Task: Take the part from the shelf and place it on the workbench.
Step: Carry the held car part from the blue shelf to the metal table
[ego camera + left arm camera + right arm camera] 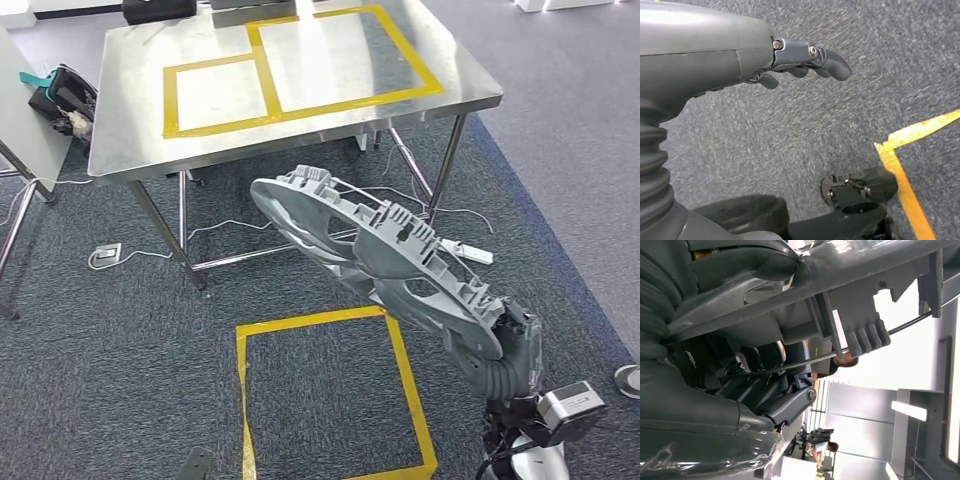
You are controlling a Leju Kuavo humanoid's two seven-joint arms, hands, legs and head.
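Long grey ribbed plastic part (377,255) is off the shelf, held aloft by the right hand (513,345), fingers clamped on its end. Left hand (806,57) hangs empty, fingers loosely apart. Steel workbench with yellow tape rectangles (136,100) lies ahead (placement still left).

Before me stands a steel table (136,110) on slim metal legs, its top marked with two adjoining rectangles of yellow tape (266,68). The floor is dark grey carpet (113,340); a lighter grey strip (573,130) runs along my right side. A yellow tape square (400,370) is laid on the carpet in front of me. White cables (226,228) trail under the table, with a socket box (107,252) and a power strip (468,250). A dark bag (64,95) sits on the floor beyond the table's left end, beside the edge of a second table (23,120).
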